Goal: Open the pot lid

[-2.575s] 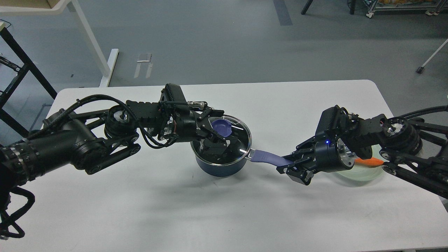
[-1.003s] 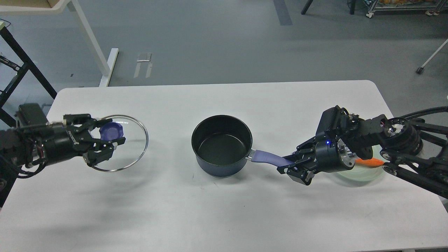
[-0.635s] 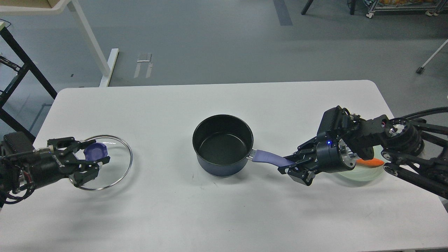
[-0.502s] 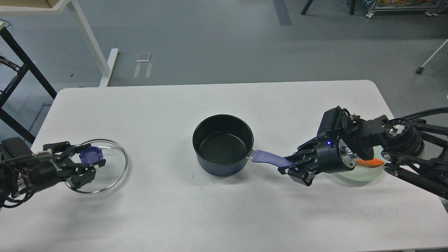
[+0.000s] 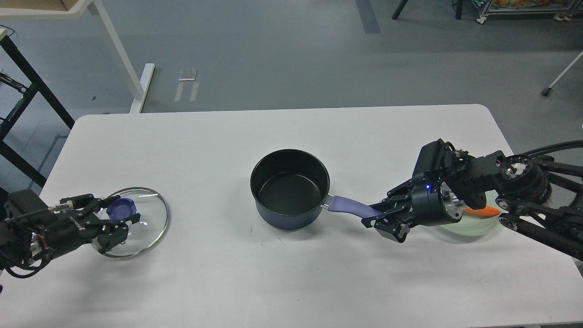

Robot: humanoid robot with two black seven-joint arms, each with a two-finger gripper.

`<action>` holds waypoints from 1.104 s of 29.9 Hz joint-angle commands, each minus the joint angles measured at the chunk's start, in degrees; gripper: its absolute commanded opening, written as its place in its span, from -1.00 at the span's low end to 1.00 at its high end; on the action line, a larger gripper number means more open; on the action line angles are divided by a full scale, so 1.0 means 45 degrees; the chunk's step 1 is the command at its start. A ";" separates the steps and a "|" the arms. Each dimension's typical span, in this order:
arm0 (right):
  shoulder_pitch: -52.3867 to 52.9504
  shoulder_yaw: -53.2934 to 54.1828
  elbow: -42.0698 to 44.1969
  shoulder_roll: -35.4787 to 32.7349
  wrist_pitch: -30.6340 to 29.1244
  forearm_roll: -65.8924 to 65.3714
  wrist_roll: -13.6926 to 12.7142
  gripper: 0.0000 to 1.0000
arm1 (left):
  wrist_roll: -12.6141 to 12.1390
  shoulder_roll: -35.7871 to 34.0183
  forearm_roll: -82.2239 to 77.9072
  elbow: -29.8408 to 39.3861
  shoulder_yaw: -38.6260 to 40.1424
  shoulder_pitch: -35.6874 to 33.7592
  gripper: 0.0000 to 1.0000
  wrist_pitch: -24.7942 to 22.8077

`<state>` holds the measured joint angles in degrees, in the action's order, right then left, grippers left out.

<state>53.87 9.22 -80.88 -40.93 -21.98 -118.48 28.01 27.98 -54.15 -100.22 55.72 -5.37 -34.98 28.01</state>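
Observation:
The dark blue pot (image 5: 289, 191) stands uncovered in the middle of the white table (image 5: 282, 127), its black inside empty. Its purple-blue handle (image 5: 347, 206) points right. My right gripper (image 5: 380, 217) is shut on the far end of that handle. The glass lid (image 5: 146, 217) lies low at the table's front left, on the table or just above it. My left gripper (image 5: 117, 214) has its fingers on either side of the lid's purple-blue knob (image 5: 121, 208), open around it.
A pale green plate (image 5: 473, 226) with an orange piece (image 5: 483, 211) on it sits behind my right wrist at the right. A white table leg (image 5: 119, 59) and a black frame (image 5: 27, 86) stand on the floor beyond the far left edge.
My left gripper lifted the lid off the pot, carried it left and toward the front, and lowered it to the table surface. The right gripper and the pot stayed put.

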 commanded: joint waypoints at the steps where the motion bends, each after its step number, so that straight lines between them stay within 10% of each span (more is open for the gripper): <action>1: 0.0001 0.0001 0.0004 0.0014 0.0001 0.0001 -0.0001 -0.40 | 0.0005 0.0003 -0.0033 0.0000 -0.0018 0.0001 0.65 -0.0003; 11: 0.0001 0.0020 -0.0015 -0.0005 0.0001 0.0001 -0.0001 -0.39 | 0.0005 -0.0601 0.0959 0.0720 0.0255 -0.0778 0.93 -0.0003; 24: 0.0020 0.0020 0.0004 -0.0005 0.0001 0.0001 -0.0001 -0.38 | 0.0005 -0.1073 1.5869 0.2246 0.1094 -0.3866 0.98 -0.7530; 33: 0.0020 0.0020 0.0004 0.0015 0.0001 0.0001 -0.0001 -0.37 | 0.0005 0.1251 2.2271 0.0531 0.1777 -0.3613 0.98 -0.8120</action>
<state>53.97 9.32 -80.87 -40.84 -21.97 -118.49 27.98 27.99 -51.78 -2.98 61.60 1.66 -51.64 -8.21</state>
